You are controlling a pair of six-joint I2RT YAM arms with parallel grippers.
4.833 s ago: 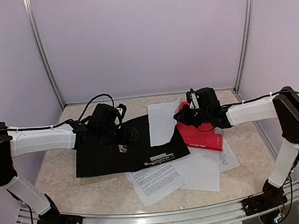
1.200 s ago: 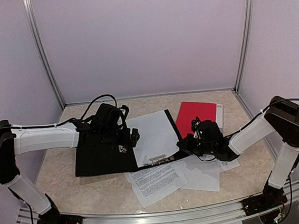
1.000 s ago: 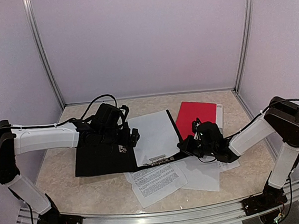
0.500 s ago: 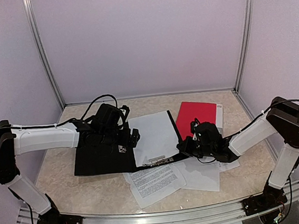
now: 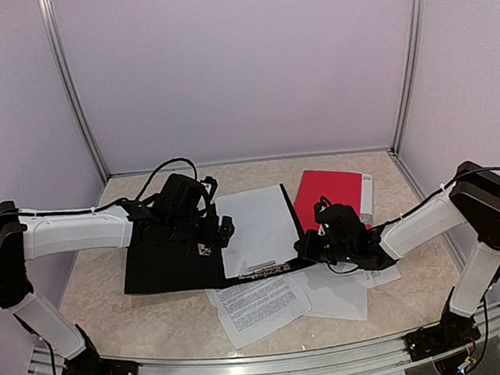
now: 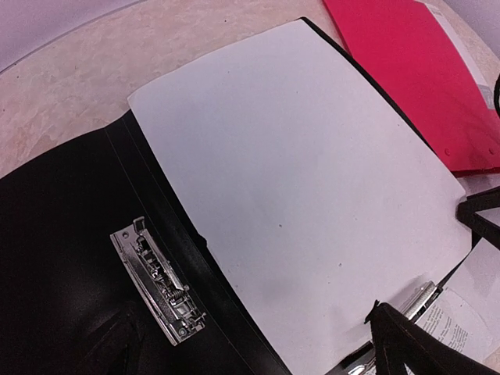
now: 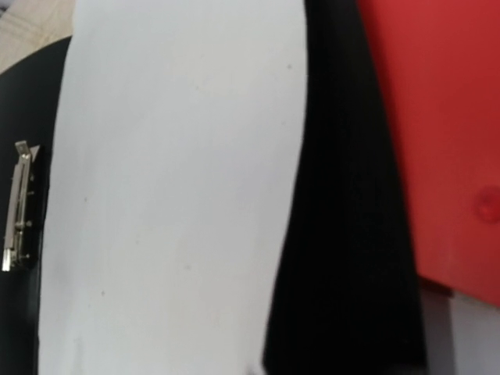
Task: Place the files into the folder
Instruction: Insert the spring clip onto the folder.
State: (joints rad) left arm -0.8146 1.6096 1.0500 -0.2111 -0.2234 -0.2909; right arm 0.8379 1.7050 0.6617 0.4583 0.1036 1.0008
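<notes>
Change since the earliest frame: the sheet point(image 5: 253, 221) that the right gripper point(image 5: 306, 249) was holding up beside the red folder point(image 5: 332, 195) is now lying flat on the right half of the open black folder point(image 5: 164, 265). The right arm has come down to that folder's near right corner.

Item, files: we are counting one blank sheet inside the folder, with its near edge by the clip point(image 5: 260, 265). The rest point(image 5: 263, 303) are lying loose and overlapping on the table point(image 5: 103, 312), just in front of the folder. Two are showing print and the other is showing a blank side. We cannot tell whether they are tucked under the folder's near edge or only meeting it.

Handling: we are judging the files light, thin and limp. They are likely to slide over one another and to crease under a hard pinch. Since they are lying flat, the best hold looks like a free corner or an edge overhanging the sheet below, taken one at a time.

End effectors: the left gripper point(image 5: 212, 234) is hovering over the folder's spine, jaws spread wide and holding nothing. For the right gripper, its own camera is showing only sheet, folder and red folder, no fingers, so we cannot tell whether it is clenched or released.
</notes>
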